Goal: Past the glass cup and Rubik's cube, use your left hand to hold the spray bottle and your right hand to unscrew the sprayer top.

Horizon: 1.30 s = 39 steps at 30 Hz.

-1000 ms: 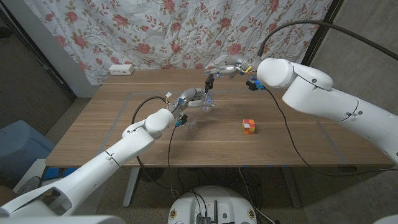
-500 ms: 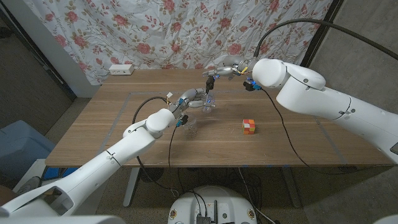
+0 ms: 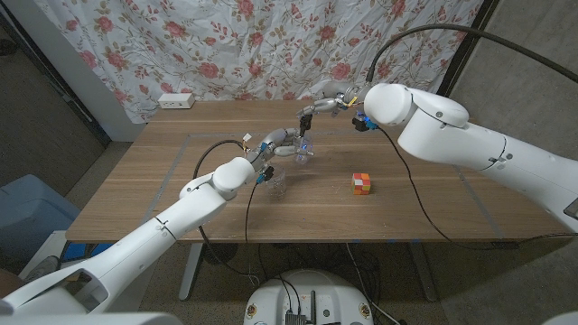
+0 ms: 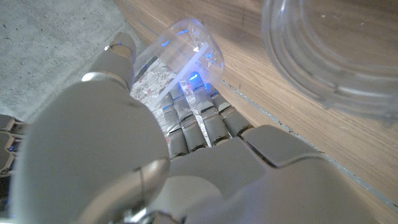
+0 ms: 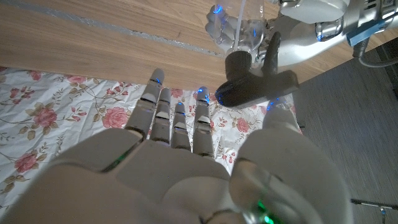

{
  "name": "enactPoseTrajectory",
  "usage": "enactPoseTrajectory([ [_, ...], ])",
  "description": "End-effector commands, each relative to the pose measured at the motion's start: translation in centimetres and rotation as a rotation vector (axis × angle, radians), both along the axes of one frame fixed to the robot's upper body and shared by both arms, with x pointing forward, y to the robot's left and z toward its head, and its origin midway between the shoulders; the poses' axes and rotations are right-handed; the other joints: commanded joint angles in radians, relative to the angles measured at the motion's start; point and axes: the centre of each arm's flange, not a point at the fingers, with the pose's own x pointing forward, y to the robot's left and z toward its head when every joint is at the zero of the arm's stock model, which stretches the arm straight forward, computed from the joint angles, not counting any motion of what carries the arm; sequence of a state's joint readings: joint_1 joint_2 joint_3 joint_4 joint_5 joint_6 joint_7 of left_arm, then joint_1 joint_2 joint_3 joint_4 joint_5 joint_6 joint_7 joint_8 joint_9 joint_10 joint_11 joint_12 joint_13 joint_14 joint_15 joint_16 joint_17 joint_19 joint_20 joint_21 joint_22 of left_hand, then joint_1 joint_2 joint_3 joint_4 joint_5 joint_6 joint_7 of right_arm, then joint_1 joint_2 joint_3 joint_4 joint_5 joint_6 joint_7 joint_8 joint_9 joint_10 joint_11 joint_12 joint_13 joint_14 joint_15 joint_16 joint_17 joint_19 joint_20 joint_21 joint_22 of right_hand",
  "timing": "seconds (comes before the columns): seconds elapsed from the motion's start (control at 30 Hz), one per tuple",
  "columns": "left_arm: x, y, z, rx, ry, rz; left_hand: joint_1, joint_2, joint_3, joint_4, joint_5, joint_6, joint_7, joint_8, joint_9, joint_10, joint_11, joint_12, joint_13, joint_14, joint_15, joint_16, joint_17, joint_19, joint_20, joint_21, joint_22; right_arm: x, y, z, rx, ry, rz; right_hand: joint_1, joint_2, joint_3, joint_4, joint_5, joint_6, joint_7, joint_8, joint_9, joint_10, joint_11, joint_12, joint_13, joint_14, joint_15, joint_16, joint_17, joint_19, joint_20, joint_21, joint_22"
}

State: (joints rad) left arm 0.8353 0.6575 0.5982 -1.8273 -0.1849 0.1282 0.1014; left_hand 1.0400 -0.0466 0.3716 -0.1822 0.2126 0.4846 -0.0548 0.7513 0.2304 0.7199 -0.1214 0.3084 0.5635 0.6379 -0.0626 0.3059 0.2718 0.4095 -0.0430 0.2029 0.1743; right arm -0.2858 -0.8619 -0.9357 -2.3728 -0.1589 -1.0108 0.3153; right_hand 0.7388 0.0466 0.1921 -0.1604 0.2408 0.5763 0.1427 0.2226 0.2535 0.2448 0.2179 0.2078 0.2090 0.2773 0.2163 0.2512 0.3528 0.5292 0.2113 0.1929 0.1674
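Past the glass cup (image 3: 278,186) and the Rubik's cube (image 3: 361,183), my left hand (image 3: 278,140) grips the clear spray bottle (image 3: 302,153), which is held up off the table. In the left wrist view my fingers wrap the bottle (image 4: 180,56), with the cup's rim (image 4: 329,62) close by. My right hand (image 3: 332,97) holds the black sprayer top (image 3: 307,115) just above the bottle. In the right wrist view the sprayer top (image 5: 255,88) sits between my thumb and fingers, and its clear tube (image 5: 241,14) still reaches into the bottle.
A white power strip (image 3: 176,100) lies at the table's far left edge, before a flowered curtain (image 3: 226,45). The wooden table (image 3: 424,217) spreads out in front of the cube. Cables hang from both arms.
My right arm has shifted slightly to the left, with the sprayer top staying nearly in place above the bottle. My left hand and the bottle have stayed put.
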Motion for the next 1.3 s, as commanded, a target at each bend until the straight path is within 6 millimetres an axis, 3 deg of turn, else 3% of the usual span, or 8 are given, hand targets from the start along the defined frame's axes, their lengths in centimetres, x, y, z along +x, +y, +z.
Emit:
enactPoseTrajectory([
  [0.03,0.03,-0.11,0.05,-0.007,0.001,-0.008,-0.113,0.174,0.024,0.019,0.0,0.064,0.011,0.072,0.005,0.021,-0.02,0.002,0.003,0.007,-0.126,-0.002,0.003,0.006,-0.039,0.005,0.006,0.14,0.06,0.13,0.003,0.021,0.006,0.025,0.004,0.006,-0.01,0.002,-0.002,-0.006,0.004,0.003,0.001,-0.002,-0.001,0.003,0.01,0.003,-0.003,-0.001,0.009,0.001,0.001,0.003],
  [0.27,0.02,-0.08,0.06,-0.007,0.0,-0.008,-0.116,0.175,0.025,0.019,-0.001,0.065,0.011,0.073,0.006,0.022,-0.019,0.002,0.003,0.009,-0.126,-0.002,0.002,0.007,-0.039,0.005,0.006,0.14,0.07,0.24,0.013,0.016,0.016,0.079,0.012,0.032,-0.018,0.01,0.005,-0.014,0.01,0.005,0.006,-0.003,0.001,0.004,0.011,0.002,-0.004,-0.001,0.018,-0.001,0.001,0.003],
  [0.47,0.04,-0.1,0.01,-0.008,0.002,-0.011,-0.119,0.175,0.025,0.019,-0.001,0.066,0.013,0.074,0.005,0.021,-0.018,0.001,0.004,0.01,-0.125,-0.002,0.003,0.007,-0.04,0.005,0.006,0.16,0.07,0.36,0.02,0.016,0.027,0.205,0.02,0.084,-0.025,0.047,0.015,-0.035,0.015,0.008,0.007,-0.006,0.001,0.005,0.01,0.0,-0.005,-0.001,0.025,-0.003,-0.001,0.002],
  [0.67,0.09,-0.14,-0.01,-0.009,0.001,-0.013,-0.122,0.176,0.026,0.019,-0.002,0.066,0.012,0.074,0.005,0.023,-0.017,0.001,0.005,0.01,-0.124,-0.003,0.003,0.007,-0.04,0.005,0.006,0.21,0.11,0.41,0.023,0.016,0.032,0.28,0.02,0.111,-0.027,0.078,0.027,-0.049,0.018,0.011,0.006,-0.014,0.0,0.004,0.012,-0.003,-0.002,0.002,0.031,-0.004,0.0,0.002],
  [1.17,0.16,-0.34,-0.04,-0.007,0.004,-0.02,-0.128,0.175,0.026,0.018,-0.003,0.067,0.012,0.074,0.005,0.024,-0.017,0.001,0.006,0.011,-0.124,-0.004,0.004,0.008,-0.04,0.006,0.006,0.19,0.11,0.39,0.028,-0.004,0.03,0.367,0.018,0.136,-0.025,0.106,0.072,-0.09,0.032,0.017,0.025,-0.042,0.006,0.002,0.025,-0.004,0.008,0.008,0.051,-0.023,0.003,0.001],
  [1.3,0.17,-0.42,-0.03,-0.005,0.002,-0.021,-0.128,0.175,0.027,0.017,-0.003,0.066,0.011,0.074,0.004,0.025,-0.017,0.001,0.006,0.011,-0.125,-0.005,0.004,0.008,-0.04,0.006,0.006,0.1,0.11,0.37,0.037,-0.016,0.032,0.395,0.015,0.141,-0.025,0.111,0.102,-0.121,0.041,0.019,0.033,-0.055,0.008,0.001,0.029,-0.011,0.011,0.01,0.054,-0.032,0.002,0.001],
])
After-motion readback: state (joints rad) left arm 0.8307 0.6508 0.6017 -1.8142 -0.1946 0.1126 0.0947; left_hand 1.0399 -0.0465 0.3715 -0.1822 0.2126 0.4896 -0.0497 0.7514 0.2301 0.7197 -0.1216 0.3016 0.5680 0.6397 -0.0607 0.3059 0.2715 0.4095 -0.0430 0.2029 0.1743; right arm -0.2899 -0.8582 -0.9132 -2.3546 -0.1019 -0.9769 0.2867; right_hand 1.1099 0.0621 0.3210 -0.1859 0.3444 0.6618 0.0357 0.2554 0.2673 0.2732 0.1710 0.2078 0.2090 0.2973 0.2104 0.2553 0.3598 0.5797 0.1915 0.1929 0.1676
